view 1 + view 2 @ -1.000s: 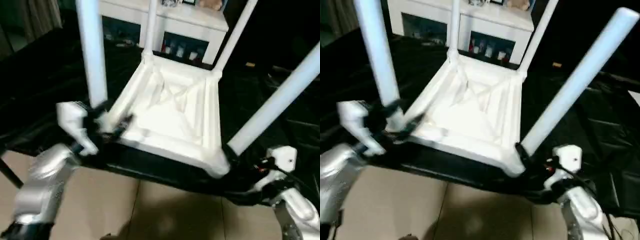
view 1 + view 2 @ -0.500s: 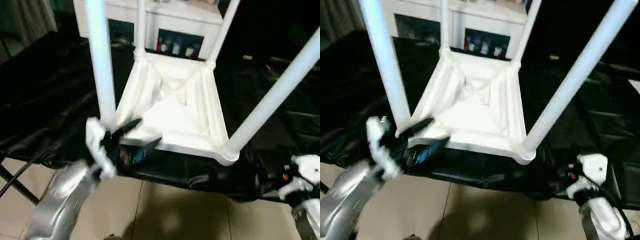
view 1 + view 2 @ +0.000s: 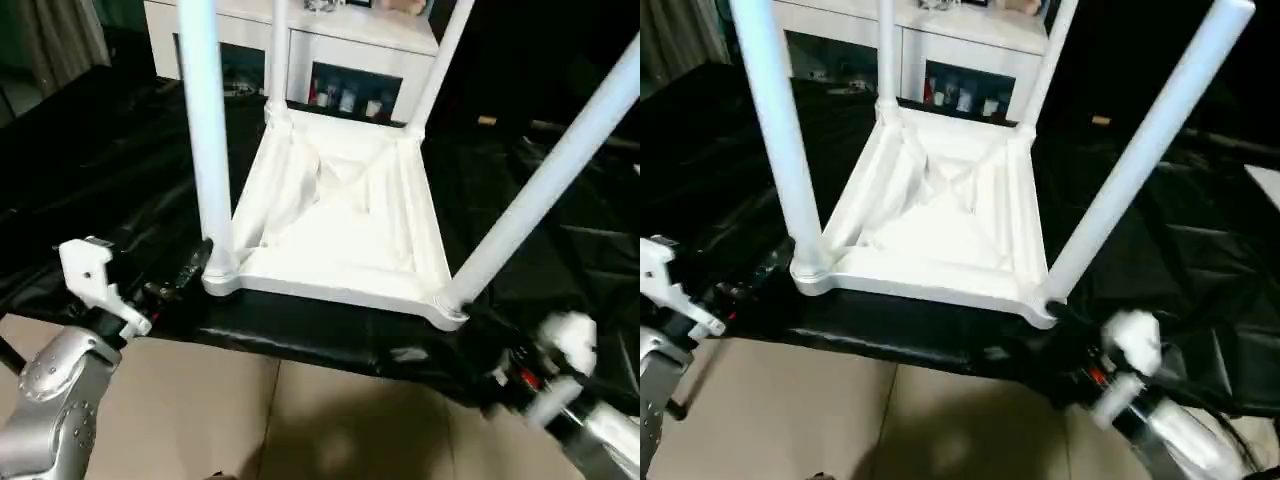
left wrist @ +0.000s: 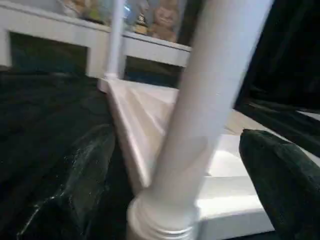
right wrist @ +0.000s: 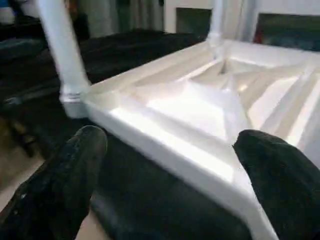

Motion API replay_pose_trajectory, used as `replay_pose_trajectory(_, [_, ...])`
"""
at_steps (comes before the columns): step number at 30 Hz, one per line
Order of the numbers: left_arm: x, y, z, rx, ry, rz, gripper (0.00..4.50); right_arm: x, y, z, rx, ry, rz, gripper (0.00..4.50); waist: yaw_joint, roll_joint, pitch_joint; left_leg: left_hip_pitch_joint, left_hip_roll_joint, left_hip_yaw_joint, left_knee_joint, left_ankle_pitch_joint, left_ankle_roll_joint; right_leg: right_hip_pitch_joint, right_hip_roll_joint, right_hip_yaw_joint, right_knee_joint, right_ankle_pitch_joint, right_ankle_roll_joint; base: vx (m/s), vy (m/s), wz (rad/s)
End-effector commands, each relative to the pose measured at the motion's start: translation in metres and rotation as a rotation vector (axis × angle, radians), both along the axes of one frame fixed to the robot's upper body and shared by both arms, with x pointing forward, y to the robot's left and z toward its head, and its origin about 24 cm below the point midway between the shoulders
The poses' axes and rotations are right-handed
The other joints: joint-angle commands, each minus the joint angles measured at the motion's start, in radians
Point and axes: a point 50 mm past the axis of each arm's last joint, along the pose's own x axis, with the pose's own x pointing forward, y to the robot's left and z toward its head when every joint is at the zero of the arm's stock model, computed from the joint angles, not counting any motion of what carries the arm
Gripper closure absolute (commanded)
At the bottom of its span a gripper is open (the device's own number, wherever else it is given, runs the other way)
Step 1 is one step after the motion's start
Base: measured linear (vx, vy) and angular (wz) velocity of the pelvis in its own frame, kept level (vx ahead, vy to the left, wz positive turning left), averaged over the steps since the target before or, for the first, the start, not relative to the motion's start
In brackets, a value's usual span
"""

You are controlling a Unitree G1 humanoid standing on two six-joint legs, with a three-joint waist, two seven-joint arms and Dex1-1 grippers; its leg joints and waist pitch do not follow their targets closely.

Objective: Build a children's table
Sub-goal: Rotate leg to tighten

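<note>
The children's table point(image 3: 340, 215) lies inverted on the black-covered surface point(image 3: 90, 180), its top face down and the ribbed underside facing up. This orientation exposes the corner sockets, so that each leg can be pushed in from above. All four legs are seated and stand upward: the near-left leg point(image 3: 205, 140), the near-right leg point(image 3: 545, 185), and two far legs point(image 3: 278, 55) toward the white cabinet point(image 3: 340, 50) behind the surface. The table sits at the near edge of the surface, its near rim almost flush with that edge, which keeps both near sockets within reach of the arms.

The left gripper point(image 3: 150, 285) is positioned at the near edge, just beside the base of the near-left leg, jaws wide and holding nothing. In the left wrist view the leg stands between the two fingers point(image 4: 280, 180) without visible contact.

The right gripper point(image 3: 520, 355) is positioned low at the near edge, just beside the near-right corner socket, jaws wide and holding nothing. The right wrist view shows the near rim between its fingers point(image 5: 65, 175).

Judgement: assembly appears complete; the remaining step is likely to turn the table upright.
</note>
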Motion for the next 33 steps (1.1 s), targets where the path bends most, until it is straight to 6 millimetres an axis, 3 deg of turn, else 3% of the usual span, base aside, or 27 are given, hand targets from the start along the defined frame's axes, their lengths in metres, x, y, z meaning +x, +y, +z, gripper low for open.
replay_pose_trajectory(1, [0.015,-0.015,0.0,0.046,0.021,-0.031,0.04,0.014,-0.003,-0.013,-0.084,0.036,-0.127,0.0,-0.003,0.025,-0.034,0.017,0.058,-0.027,-0.088,-0.201,-0.029,0.001,-0.07,0.055,-0.077,-0.085,-0.129,0.0,0.0,0.0])
replay_pose_trajectory(3, [0.024,-0.02,0.001,0.046,0.017,-0.021,0.04,0.02,0.002,-0.016,-0.063,0.057,-0.165,0.0,-0.002,0.021,-0.04,0.019,0.055,-0.025,-0.085,-0.191,-0.049,0.007,-0.073,0.055,-0.073,-0.054,-0.126,0.0,0.0,0.0])
replay_pose_trajectory(4, [0.025,-0.02,0.002,0.044,0.019,-0.016,0.04,0.021,0.002,-0.016,-0.057,0.062,-0.169,0.0,-0.002,0.008,-0.039,0.013,0.055,-0.026,-0.086,-0.179,-0.047,0.013,-0.073,0.055,-0.073,-0.041,-0.123,0.0,0.0,0.0])
replay_pose_trajectory(5, [0.028,-0.022,0.003,0.041,0.013,-0.013,0.04,0.023,0.005,-0.016,-0.039,0.067,-0.181,0.0,0.001,0.015,-0.04,0.012,0.055,-0.027,-0.086,-0.177,-0.046,0.016,-0.075,0.054,-0.07,-0.019,-0.12,0.0,0.0,0.0])
replay_pose_trajectory(6, [0.032,-0.026,0.004,0.034,0.007,-0.022,0.04,0.025,0.008,-0.015,-0.017,0.071,-0.181,0.0,-0.002,0.002,-0.044,0.008,0.053,-0.027,-0.082,-0.153,-0.038,0.021,-0.074,0.054,-0.067,0.015,-0.117,0.0,0.0,0.0])
replay_pose_trajectory(8, [0.036,-0.03,0.003,0.061,0.025,-0.017,0.04,0.028,0.011,-0.013,0.01,0.076,-0.186,0.0,-0.001,0.007,-0.046,0.01,0.05,-0.026,-0.077,-0.117,-0.022,0.021,-0.073,0.055,-0.063,0.061,-0.119,0.0,0.0,0.0])
replay_pose_trajectory(9, [0.039,-0.03,0.002,0.068,0.033,0.0,0.04,0.029,0.013,-0.013,0.021,0.078,-0.187,0.0,-0.003,0.002,-0.047,0.007,0.052,-0.026,-0.076,-0.099,-0.016,0.024,-0.073,0.054,-0.061,0.083,-0.12,0.0,0.0,0.0])
replay_pose_trajectory(11, [0.042,-0.031,0.001,0.091,0.045,0.031,0.04,0.03,0.016,-0.014,0.032,0.085,-0.183,0.0,-0.004,0.006,-0.047,0.009,0.053,-0.025,-0.075,-0.102,-0.011,0.023,-0.074,0.053,-0.06,0.084,-0.126,0.0,0.0,0.0])
replay_pose_trajectory(18, [0.048,-0.044,0.002,0.031,0.078,0.08,0.04,0.012,0.03,-0.018,0.087,0.128,0.073,0.0,0.004,0.012,-0.042,0.009,0.058,-0.025,-0.078,-0.163,-0.006,0.023,-0.076,0.055,-0.071,0.018,-0.137,0.0,0.0,0.0])
replay_pose_trajectory(23, [0.048,-0.048,-0.003,0.017,0.113,0.088,0.04,0.014,0.026,-0.02,0.083,0.13,0.046,0.0,0.004,0.012,-0.04,0.009,0.058,-0.027,-0.082,-0.181,-0.015,0.02,-0.078,0.055,-0.076,-0.038,-0.141,0.0,0.0,0.0])
replay_pose_trajectory(26, [0.048,-0.056,-0.006,-0.038,0.153,0.089,0.04,0.017,0.023,-0.021,0.099,0.131,0.003,0.0,0.001,0.008,-0.041,0.007,0.06,-0.027,-0.081,-0.171,-0.017,0.02,-0.079,0.055,-0.073,-0.025,-0.151,0.0,0.0,0.0])
replay_pose_trajectory(27, [0.048,-0.058,-0.007,-0.056,0.166,0.094,0.31,0.018,0.022,-0.021,0.107,0.133,-0.003,0.0,0.003,0.009,-0.041,0.007,0.058,-0.027,-0.08,-0.168,-0.016,0.02,-0.079,0.054,-0.075,-0.026,-0.152,0.0,0.0,0.0])
replay_pose_trajectory(30, [0.049,-0.065,-0.009,-0.156,0.212,0.131,0.39,0.019,0.021,-0.026,0.099,0.158,-0.027,0.0,0.004,0.008,-0.042,0.008,0.058,-0.026,-0.077,-0.146,-0.011,0.021,-0.077,0.055,-0.072,0.015,-0.162,0.0,0.0,0.0])
replay_pose_trajectory(31, [0.05,-0.066,-0.009,-0.182,0.219,0.136,0.44,0.02,0.021,-0.027,0.094,0.166,-0.034,0.0,0.004,0.002,-0.041,0.007,0.059,-0.025,-0.076,-0.143,-0.009,0.022,-0.078,0.055,-0.072,0.017,-0.164,0.0,0.0,0.0])
replay_pose_trajectory(33, [0.051,-0.069,-0.008,-0.213,0.227,0.141,0.82,0.02,0.021,-0.029,0.087,0.176,-0.042,0.0,0.008,0.004,-0.042,0.006,0.056,-0.025,-0.076,-0.132,-0.003,0.023,-0.076,0.054,-0.073,0.017,-0.156,0.0,0.0,0.0])
